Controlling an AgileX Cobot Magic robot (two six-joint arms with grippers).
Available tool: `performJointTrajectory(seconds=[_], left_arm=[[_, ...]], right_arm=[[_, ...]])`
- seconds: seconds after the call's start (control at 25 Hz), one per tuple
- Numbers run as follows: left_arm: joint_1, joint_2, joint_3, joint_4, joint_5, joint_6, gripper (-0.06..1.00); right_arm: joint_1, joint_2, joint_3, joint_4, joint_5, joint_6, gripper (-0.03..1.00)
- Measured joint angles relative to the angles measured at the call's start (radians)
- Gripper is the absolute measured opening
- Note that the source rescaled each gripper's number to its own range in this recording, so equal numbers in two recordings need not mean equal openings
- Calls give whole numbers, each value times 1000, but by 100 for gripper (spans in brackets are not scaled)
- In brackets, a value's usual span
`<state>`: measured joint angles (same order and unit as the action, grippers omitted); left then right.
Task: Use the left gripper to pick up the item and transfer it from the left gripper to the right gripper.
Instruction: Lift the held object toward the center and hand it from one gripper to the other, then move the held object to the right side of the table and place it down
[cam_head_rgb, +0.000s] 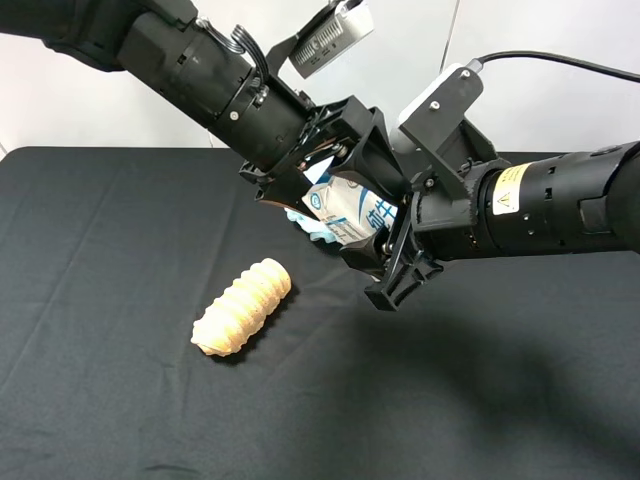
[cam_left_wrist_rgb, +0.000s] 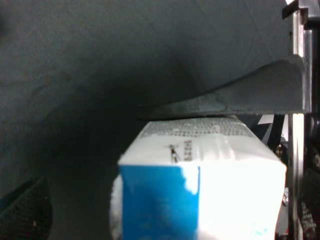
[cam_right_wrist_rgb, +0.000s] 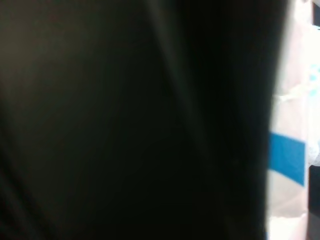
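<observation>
**Right gripper clamped on carton mid-air, left gripper spread around it**

Right gripper (cam_head_rgb: 385, 235), on the arm with the yellow sticker, reaches in from the right of the exterior view. Its jaws are clenched on the carton (cam_head_rgb: 350, 212). One black finger shows below the carton, with its tip poking out toward the table.

Left gripper (cam_head_rgb: 318, 170) comes down from the upper left and meets the right one nose to nose. The carton sits between the two claws, tilted, well above the table (cam_head_rgb: 120, 250) and touching nothing on it.

The left wrist view shows the carton (cam_left_wrist_rgb: 215, 185), very close: white face, blue panel, small grey print along the upper edge. One of the left fingers (cam_left_wrist_rgb: 235, 97) lies along the printed edge; I cannot tell if it actually touches. The dark textured part in the opposite corner stands clear of the carton's side, with a gap between. So the left jaws read as released, not gripping.

The right wrist view is nearly all black and blurred. A strip of the carton (cam_right_wrist_rgb: 292, 150) shows at one edge, white with a blue band, right up against the camera.

A ribbed orange-tan roll (cam_head_rgb: 243, 308) lies on the table below and left of the grippers, well apart from the carton and both claws.
</observation>
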<state>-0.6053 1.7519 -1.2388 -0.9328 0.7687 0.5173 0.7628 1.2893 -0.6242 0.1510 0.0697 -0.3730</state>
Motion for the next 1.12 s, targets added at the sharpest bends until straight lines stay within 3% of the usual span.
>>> performJointTrajectory(seconds=[0.56,0.72,0.8,0.84,1.12], left_arm=[[0,-144,0,95,43,-38,100],[0,-194,0,199,47,-116,100],[0,-232,0,299,68,-188,100],[0,-232,0,299,68,-188,100],[0,-344,0,512,157,-367,100]], right_arm=[[0,3,0,3,1,3,0],[0,6,0,3,0,3,0],[0,6,0,3,1,3,0],[0,6,0,3,1,3,0],[0,6,0,3,1,3,0]])
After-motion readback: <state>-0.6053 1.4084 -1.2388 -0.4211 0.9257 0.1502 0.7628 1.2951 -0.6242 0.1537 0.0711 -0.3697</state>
